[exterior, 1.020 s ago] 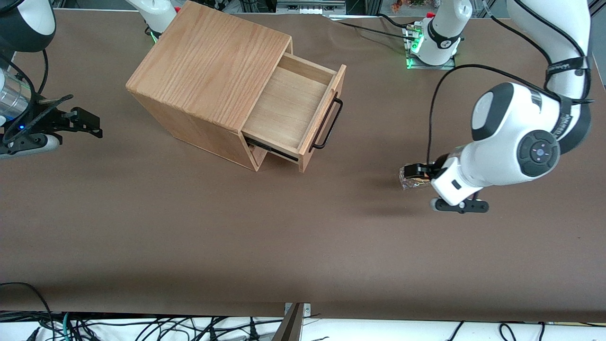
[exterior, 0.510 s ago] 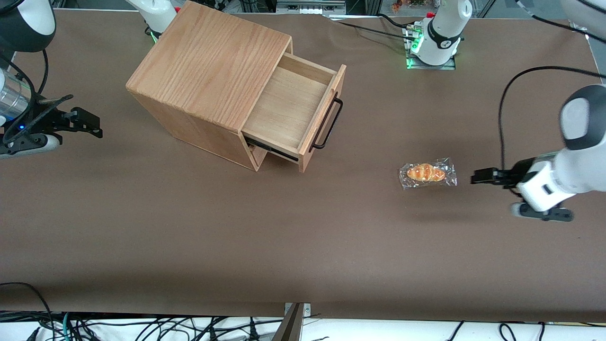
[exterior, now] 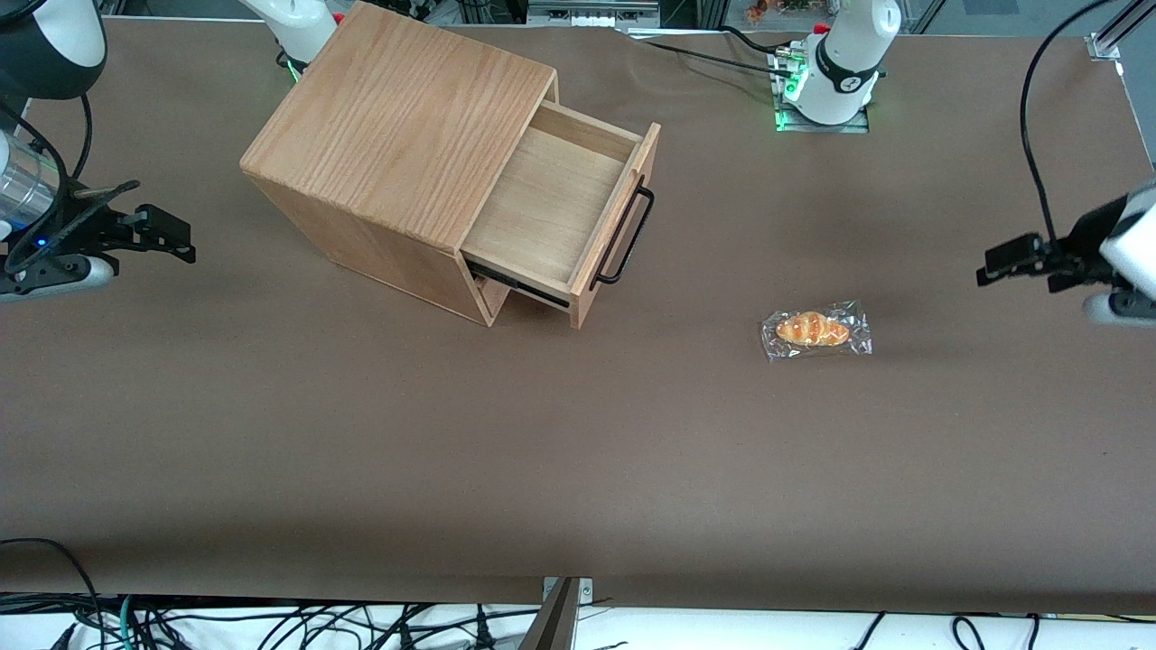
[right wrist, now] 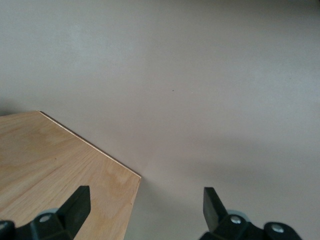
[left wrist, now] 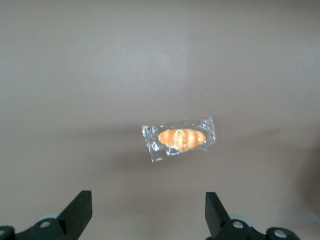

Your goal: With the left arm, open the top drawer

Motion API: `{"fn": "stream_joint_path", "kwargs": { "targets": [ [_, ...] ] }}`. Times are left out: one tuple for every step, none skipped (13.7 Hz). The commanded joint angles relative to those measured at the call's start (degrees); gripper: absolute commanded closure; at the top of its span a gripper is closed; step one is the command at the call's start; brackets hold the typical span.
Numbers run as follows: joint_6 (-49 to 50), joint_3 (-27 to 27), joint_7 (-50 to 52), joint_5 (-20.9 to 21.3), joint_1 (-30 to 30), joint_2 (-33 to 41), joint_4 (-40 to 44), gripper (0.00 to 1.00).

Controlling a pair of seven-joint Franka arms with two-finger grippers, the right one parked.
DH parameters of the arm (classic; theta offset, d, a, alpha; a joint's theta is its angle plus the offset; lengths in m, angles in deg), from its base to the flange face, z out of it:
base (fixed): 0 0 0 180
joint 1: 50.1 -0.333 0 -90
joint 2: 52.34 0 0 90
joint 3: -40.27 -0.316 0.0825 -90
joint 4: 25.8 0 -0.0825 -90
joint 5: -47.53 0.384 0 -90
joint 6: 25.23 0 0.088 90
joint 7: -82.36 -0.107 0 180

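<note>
The left arm (exterior: 1133, 244) reaches in high over the table at the working arm's end. Its gripper (left wrist: 147, 210) hangs above the surface, fingers (left wrist: 80, 210) spread wide, holding nothing.

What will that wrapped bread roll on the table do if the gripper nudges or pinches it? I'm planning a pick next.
The bread roll sits in crinkly clear film, so it probably slides rather than rolls when nudged. It looks small and puffy, likely light and squashable; the loose wrapper edges may slip from a pinch. The gripper is open, up off the table toward the working arm's end, touching nothing.
</note>
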Motion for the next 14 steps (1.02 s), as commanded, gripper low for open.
{"fn": "stream_joint_path", "kwargs": {
  "targets": [
    [0.5,-0.9,-0.6,2.4,1.8,5.1,-3.4,0.0],
    [0.4,-0.8,-0.5,2.9,2.0,5.7,-3.4,0.0],
    [0.4,-0.8,-0.3,2.9,2.5,5.7,-3.6,0.0],
    [0.3,-0.6,-0.1,3.2,2.6,5.8,-4.3,0.0],
    [-0.1,-0.3,-0.1,4.2,2.6,5.8,-4.7,0.0],
    [-0.1,-0.3,-0.6,4.9,2.7,5.8,-4.8,0.0],
    [-0.2,-0.2,-0.5,5.5,2.7,5.8,-4.8,0.0],
    [-0.2,-0.2,-0.6,5.5,2.6,5.7,-4.9,0.0],
    [-0.1,-0.2,-0.4,5.5,2.7,5.7,-4.8,0.0],
    [0.0,0.2,-0.2,5.5,2.7,5.5,-4.8,0.0],
    [0.1,0.5,-0.2,5.5,2.6,5.2,-4.7,0.0],
    [0.3,0.5,-0.2,5.5,2.6,5.1,-4.7,0.0],
    [0.4,0.5,-0.2,5.5,2.6,5.1,-4.7,0.0],
    [0.4,0.5,-0.2,5.5,2.6,5.1,-4.7,0.0]
  ]
}}
